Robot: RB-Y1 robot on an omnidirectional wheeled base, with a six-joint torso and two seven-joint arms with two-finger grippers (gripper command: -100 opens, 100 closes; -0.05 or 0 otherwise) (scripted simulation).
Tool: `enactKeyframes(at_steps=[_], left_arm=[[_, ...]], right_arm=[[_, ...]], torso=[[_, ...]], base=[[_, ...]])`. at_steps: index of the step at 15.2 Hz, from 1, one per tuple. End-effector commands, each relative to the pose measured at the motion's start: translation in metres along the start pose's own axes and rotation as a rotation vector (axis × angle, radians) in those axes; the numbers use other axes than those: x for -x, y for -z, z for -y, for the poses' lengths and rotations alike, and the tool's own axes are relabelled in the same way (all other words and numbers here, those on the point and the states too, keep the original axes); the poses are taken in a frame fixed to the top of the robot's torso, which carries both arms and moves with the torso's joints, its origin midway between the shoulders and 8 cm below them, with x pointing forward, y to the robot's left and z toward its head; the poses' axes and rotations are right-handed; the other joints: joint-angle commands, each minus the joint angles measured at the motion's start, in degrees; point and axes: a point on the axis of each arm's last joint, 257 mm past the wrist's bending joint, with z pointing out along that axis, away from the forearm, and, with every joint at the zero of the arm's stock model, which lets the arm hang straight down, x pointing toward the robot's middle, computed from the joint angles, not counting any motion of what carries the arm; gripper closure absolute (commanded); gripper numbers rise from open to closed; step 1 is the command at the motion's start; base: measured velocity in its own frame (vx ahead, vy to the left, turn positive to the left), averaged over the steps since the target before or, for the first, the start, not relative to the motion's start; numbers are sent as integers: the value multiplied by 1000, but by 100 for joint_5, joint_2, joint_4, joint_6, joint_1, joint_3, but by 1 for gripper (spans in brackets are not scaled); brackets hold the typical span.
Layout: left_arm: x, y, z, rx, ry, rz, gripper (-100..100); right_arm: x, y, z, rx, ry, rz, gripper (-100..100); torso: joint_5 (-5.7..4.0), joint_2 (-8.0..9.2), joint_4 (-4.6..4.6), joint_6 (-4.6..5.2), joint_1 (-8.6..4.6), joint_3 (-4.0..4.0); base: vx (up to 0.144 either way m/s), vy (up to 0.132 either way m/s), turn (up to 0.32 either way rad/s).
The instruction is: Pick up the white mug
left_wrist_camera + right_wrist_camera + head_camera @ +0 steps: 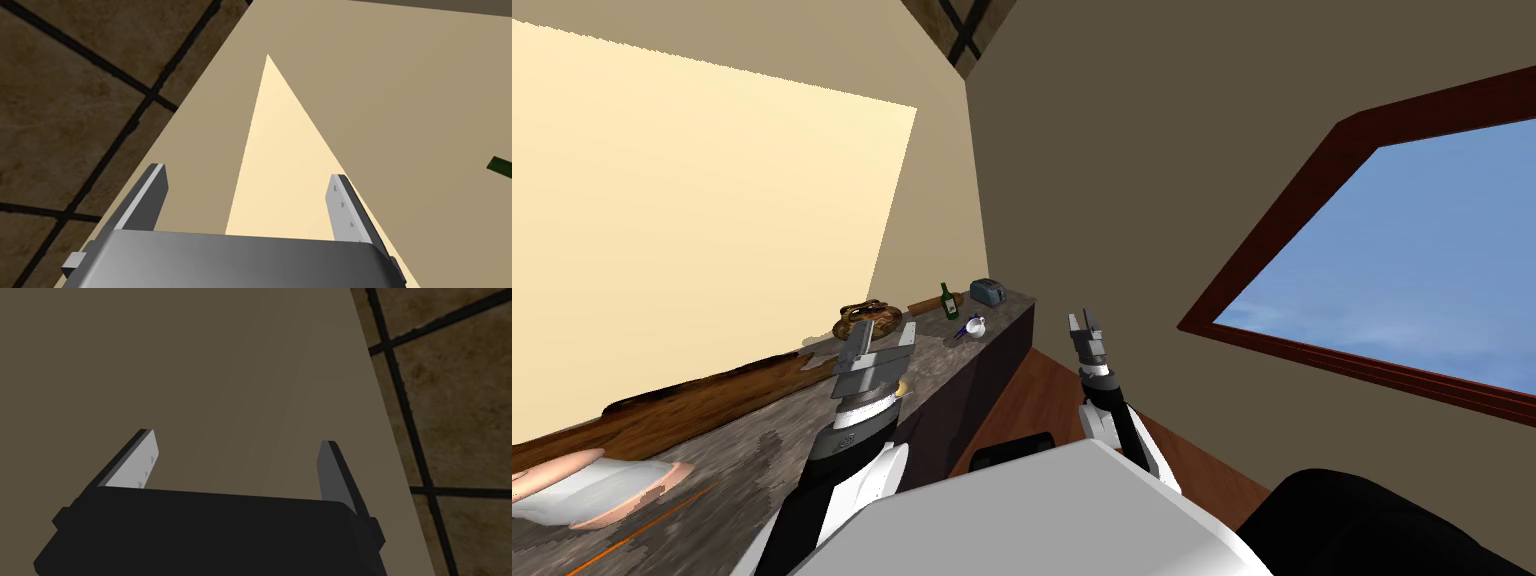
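Grey fingers on our left end effector [884, 338] stand wide apart and hold nothing, over the bench [752, 440]. Our right end effector [1084, 322] is wide too, off to the bench's side. The white mug [974, 326] sits farther along the bench, near a green bottle [948, 301]. We think the mug is light, hard, slippery and easy to break, so we should pinch its wall gently.

Small white mug with blue markings [974, 325]: just left of frame centre, on grey mottled countertop [762, 440] near its far end, below-right of green bottle [948, 301]. Upright or tipped: undetermined.
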Motion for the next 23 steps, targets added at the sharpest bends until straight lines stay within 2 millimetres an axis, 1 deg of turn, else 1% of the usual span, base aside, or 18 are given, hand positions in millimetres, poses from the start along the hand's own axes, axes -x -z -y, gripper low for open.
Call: enactKeyframes(at_steps=[1, 3, 4, 5, 6, 7, 8, 12, 21, 23], left_arm=[[0, -2, -7, 31, -5, -16, -100], [0, -2, -12, 51, -8, -21, -100], [1, -3, -17, 77, -10, -26, -100], [1, -3, -17, 77, -10, -26, -100], [2, -4, -24, 105, -13, -30, -100], [2, -4, -24, 107, -13, -29, -100], [4, -5, -31, 136, -16, -33, -100], [7, -7, -45, 195, -23, -37, -100], [17, -5, -78, 338, -35, -29, -100], [19, -2, -86, 371, -36, -23, -100]], right_arm=[[0, 0, 0, 0, 0, 0, 0], [0, 0, 0, 0, 0, 0, 0], [0, 0, 0, 0, 0, 0, 0], [0, 0, 0, 0, 0, 0, 0], [0, 0, 0, 0, 0, 0, 0], [0, 0, 0, 0, 0, 0, 0], [0, 0, 0, 0, 0, 0, 0], [0, 0, 0, 0, 0, 0, 0], [0, 0, 0, 0, 0, 0, 0], [0, 0, 0, 0, 0, 0, 0]], torso=[[0, 0, 0, 0, 0, 0], [0, -6, -1, 1, -1, -3], [0, -8, -2, 0, -1, -5], [0, -10, -2, 0, -2, -6], [0, -10, -2, 0, -2, -6], [-1, -11, -2, 1, -3, -6], [-1, -10, -2, 0, -3, -6], [-1, -12, -3, 0, -4, -7], [-1, -11, -3, 0, -3, -6], [-1, -12, -3, 1, -4, -7]], base=[[8, -4, -26], [23, -7, -37], [25, -8, -28], [23, -7, -19], [23, -11, -26], [22, -10, -25], [23, -9, -36], [27, -9, -36], [24, -9, -28], [24, -9, -31]])
